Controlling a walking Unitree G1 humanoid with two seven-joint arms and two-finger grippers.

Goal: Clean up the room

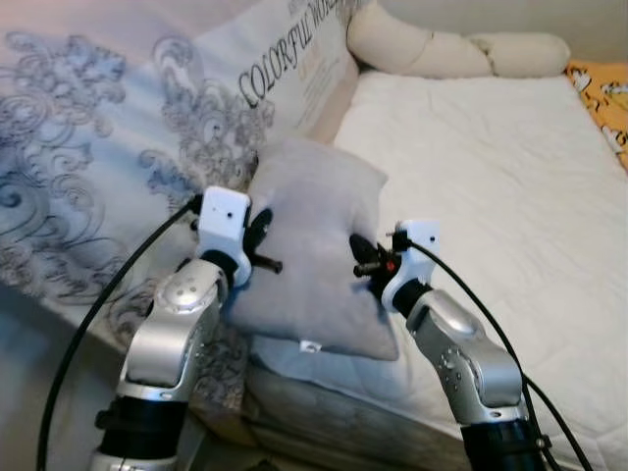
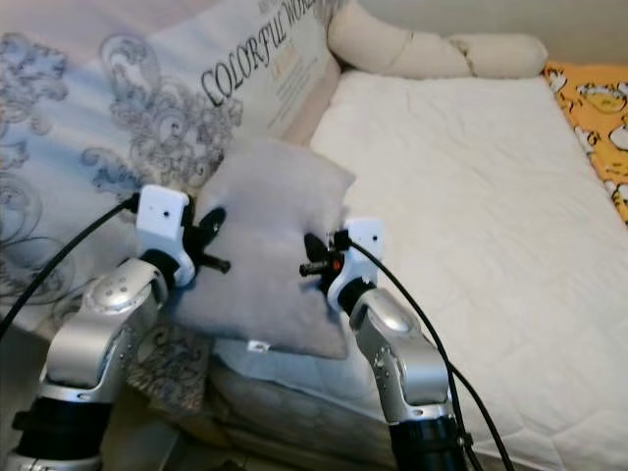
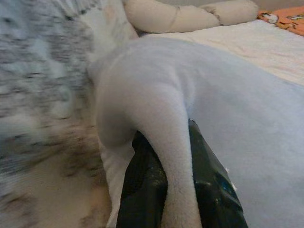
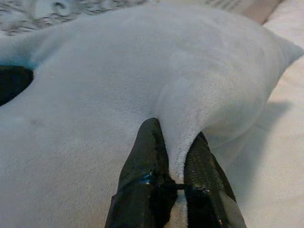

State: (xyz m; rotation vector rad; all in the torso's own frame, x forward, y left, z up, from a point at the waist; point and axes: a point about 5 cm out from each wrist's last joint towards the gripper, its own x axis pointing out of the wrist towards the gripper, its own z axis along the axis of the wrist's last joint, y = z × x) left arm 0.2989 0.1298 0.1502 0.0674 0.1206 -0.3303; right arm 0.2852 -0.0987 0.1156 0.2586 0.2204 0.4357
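Note:
A plain grey pillow (image 1: 314, 245) lies at the near left corner of the white mattress (image 1: 491, 167), held between both arms. My left gripper (image 1: 260, 235) is shut on a pinched fold along its left edge; the fold runs between the black fingers (image 3: 142, 185). My right gripper (image 1: 365, 260) is shut on a fold at its right edge, the fabric squeezed between its fingers (image 4: 147, 161). The pillow (image 4: 118, 71) bulges between the two grips and its near edge with a small white tag hangs over the bed's corner.
A large grey-patterned duvet printed "COLORFUL WORLD" (image 1: 285, 59) drapes on the left. A long cream bolster (image 1: 451, 49) lies along the head of the bed. An orange printed cloth (image 1: 603, 93) sits at the far right.

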